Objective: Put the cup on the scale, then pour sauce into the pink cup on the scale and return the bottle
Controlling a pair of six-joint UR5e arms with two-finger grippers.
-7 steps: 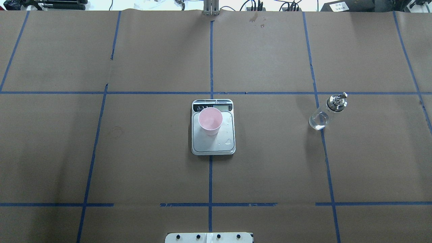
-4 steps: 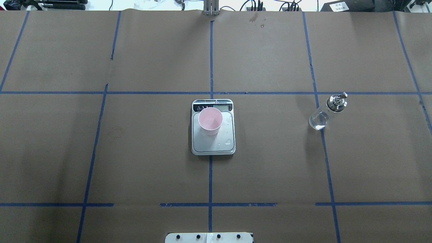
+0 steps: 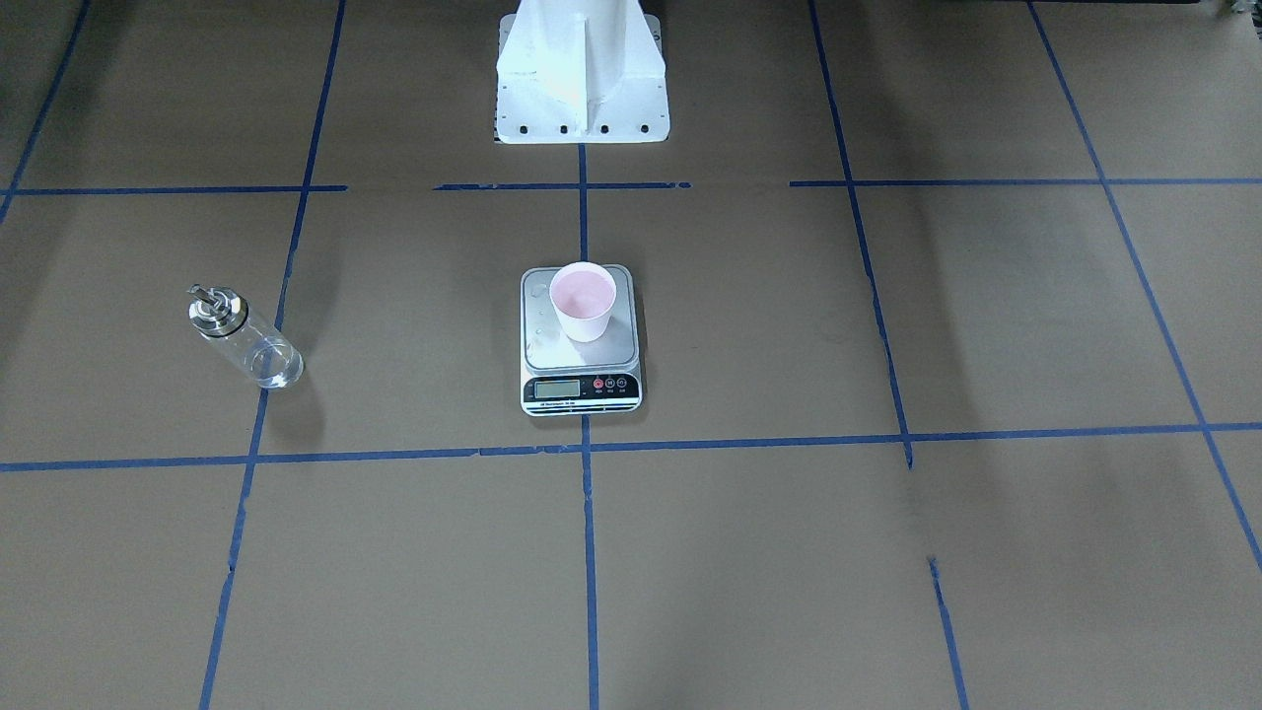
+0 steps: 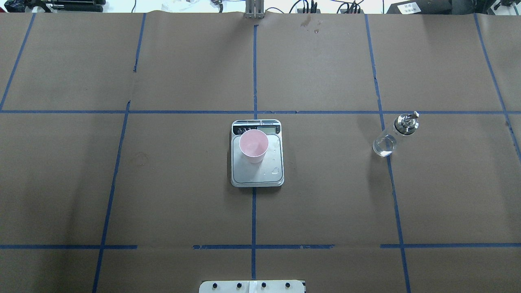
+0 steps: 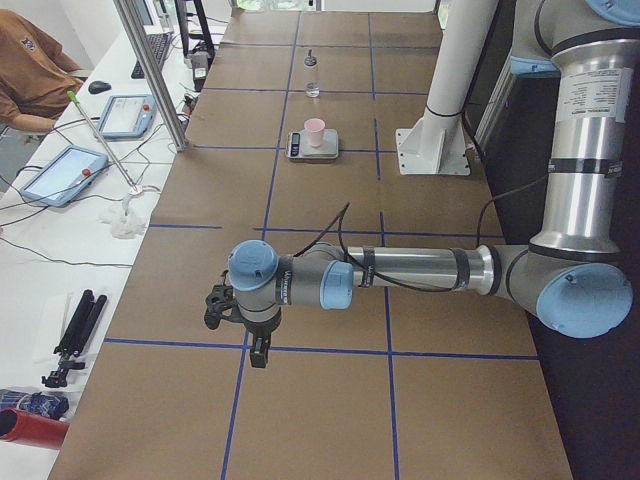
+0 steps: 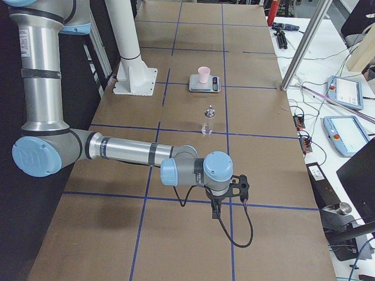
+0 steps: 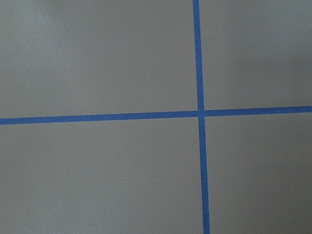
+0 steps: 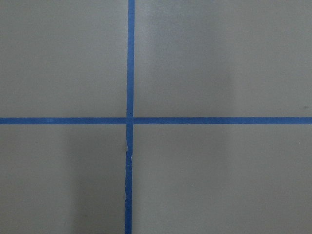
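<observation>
Brown paper-covered tabletop point(image 4: 325, 203), gridded with blue tape lines point(image 4: 253, 215).

Left arm point(image 5: 420, 268) stretches high over the tabletop's end on the robot's left. Right arm point(image 6: 129, 149) does the same at the opposite end.

Left end effector point(image 5: 258, 352) points down, near a tape crossing. Right end effector point(image 6: 215, 212) likewise. Fingers too small in the side views: cannot tell if either is wide or narrow. Both wrist views show only paper and a tape crossing.

Scale point(image 4: 260, 175) sits at the tabletop centre, display strip away from the robot.

Bottle point(image 4: 390, 136) stands upright on a tape line, well apart from the scale on the robot's right, between the scale and the right end effector.

Cup point(image 4: 253, 145) stands upright on the scale's platform, well apart from both end effectors.
</observation>
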